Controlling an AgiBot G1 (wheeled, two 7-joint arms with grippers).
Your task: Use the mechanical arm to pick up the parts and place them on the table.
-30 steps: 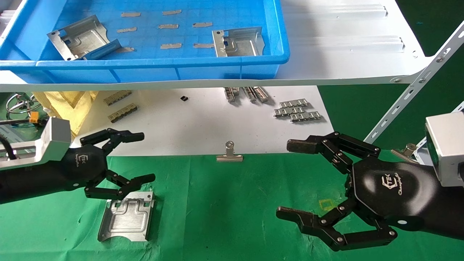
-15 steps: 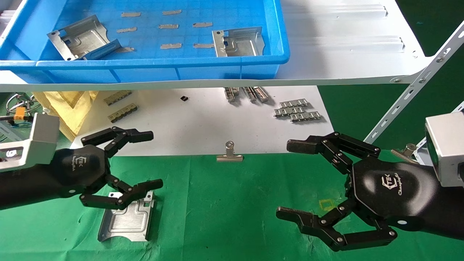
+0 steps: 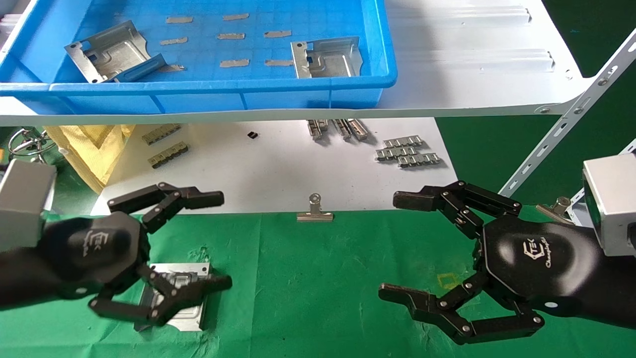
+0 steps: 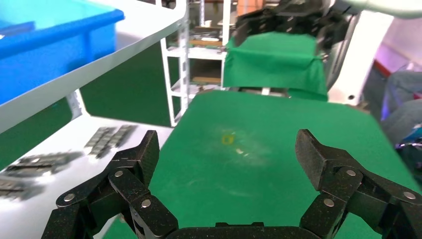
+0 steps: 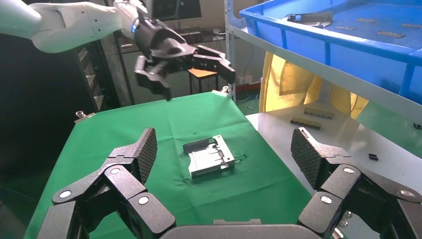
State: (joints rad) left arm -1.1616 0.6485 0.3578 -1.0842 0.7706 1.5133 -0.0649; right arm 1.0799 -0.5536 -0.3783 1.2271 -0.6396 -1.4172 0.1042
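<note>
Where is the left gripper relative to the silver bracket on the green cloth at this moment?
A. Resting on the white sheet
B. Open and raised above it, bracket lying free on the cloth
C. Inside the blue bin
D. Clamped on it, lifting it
B: the right wrist view shows the left gripper open in the air, while the bracket lies flat on the green table well below it.
</note>
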